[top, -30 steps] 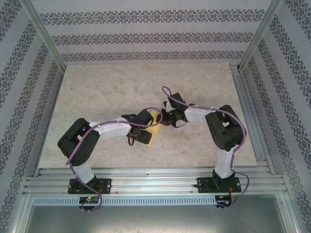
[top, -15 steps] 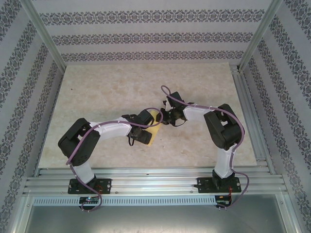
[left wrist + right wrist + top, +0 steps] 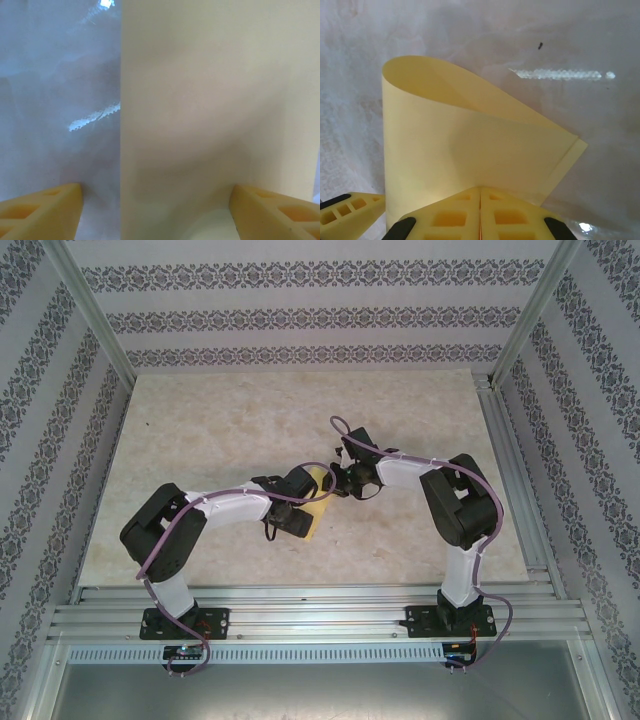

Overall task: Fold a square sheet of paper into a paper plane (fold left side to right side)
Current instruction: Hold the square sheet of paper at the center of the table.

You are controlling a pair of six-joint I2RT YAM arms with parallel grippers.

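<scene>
Patterned wallpaper walls (image 3: 300, 315) close in a pale, marbled table (image 3: 200, 420), and two arms reach in from the near edge to meet around its middle. Between them lies the square sheet of paper (image 3: 318, 508), mustard yellow, a little nearer than the table's centre and largely covered from above by the two wrists.

The left hand (image 3: 298, 508) comes in from the left and hangs over the sheet. From its own wrist the left hand (image 3: 155, 212) stands wide. One finger (image 3: 40, 210) is over bare table just beside the paper's straight edge, and the other is over the yellow surface. Between them there is only the flat sheet (image 3: 215, 100). Whether those fingertips press down on anything I cannot tell.

The right hand (image 3: 342, 483) comes in from the right and meets the far right part of the sheet. Seen from its wrist, the right hand (image 3: 480, 215) is pinched shut, its two yellow fingers pressed together on the edge of a flap of the paper (image 3: 470, 145). That flap is lifted and curled over. On the side away from the hand it bends round in a soft loop with no crease pressed into it, then comes back over the lower layer. The lower layer lies flat on the table, and its edge shows as a narrow strip beside the flap.
</scene>
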